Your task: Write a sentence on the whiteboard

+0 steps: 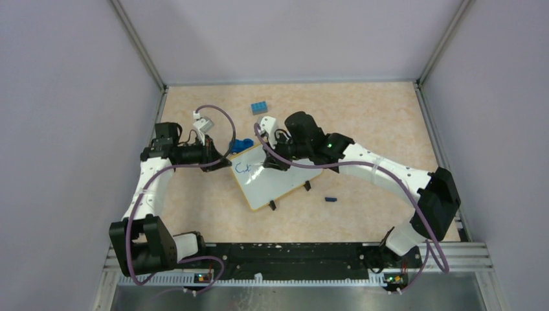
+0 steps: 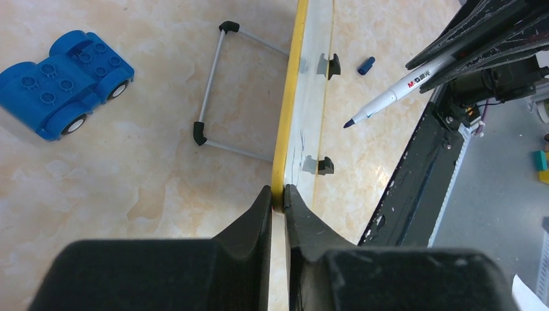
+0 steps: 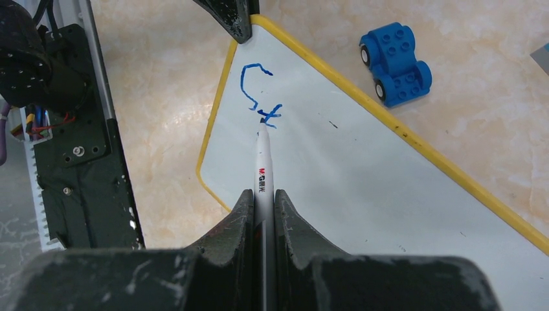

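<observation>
Both tight: L end effector [image 2: 278, 194] on whiteboard [image 3: 336, 181], R end effector [image 3: 262, 197] on marker [image 3: 262, 162].

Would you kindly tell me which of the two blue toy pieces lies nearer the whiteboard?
The blue wheeled car, just off the far corner of the whiteboard; the plain blue brick, without wheels, lies farther back.

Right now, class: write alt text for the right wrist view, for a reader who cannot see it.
The right gripper holds a white marker pen, tip at a short blue scrawl on a yellow-rimmed whiteboard. The left gripper pinches the board's far corner, and a blue toy car sits on the beige table beyond.
</observation>
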Controlling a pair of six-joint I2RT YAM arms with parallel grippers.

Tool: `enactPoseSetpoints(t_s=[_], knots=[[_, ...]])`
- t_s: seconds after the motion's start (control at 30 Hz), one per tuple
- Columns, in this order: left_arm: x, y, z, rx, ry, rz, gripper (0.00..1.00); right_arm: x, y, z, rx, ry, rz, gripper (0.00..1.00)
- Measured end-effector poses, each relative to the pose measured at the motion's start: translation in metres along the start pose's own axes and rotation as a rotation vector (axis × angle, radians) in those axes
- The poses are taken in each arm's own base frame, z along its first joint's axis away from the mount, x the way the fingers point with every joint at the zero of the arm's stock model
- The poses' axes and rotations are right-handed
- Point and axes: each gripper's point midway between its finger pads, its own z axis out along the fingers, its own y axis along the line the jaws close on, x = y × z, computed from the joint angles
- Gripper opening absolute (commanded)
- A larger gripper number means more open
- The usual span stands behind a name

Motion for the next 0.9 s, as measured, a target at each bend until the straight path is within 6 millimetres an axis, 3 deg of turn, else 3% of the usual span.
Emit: enactPoseSetpoints(t_s=[0.37, 0.9], knots=[[0.001, -0.001, 0.000, 0.001, 0.002, -0.010, 0.00, 0.007, -0.003, 0.007, 0.007, 0.020, 0.006, 0.00], [0.001, -0.001, 0.000, 0.001, 0.002, -0.011, 0.00, 0.017, -0.011, 0.014, 0.038, 0.051, 0.012, 0.00]])
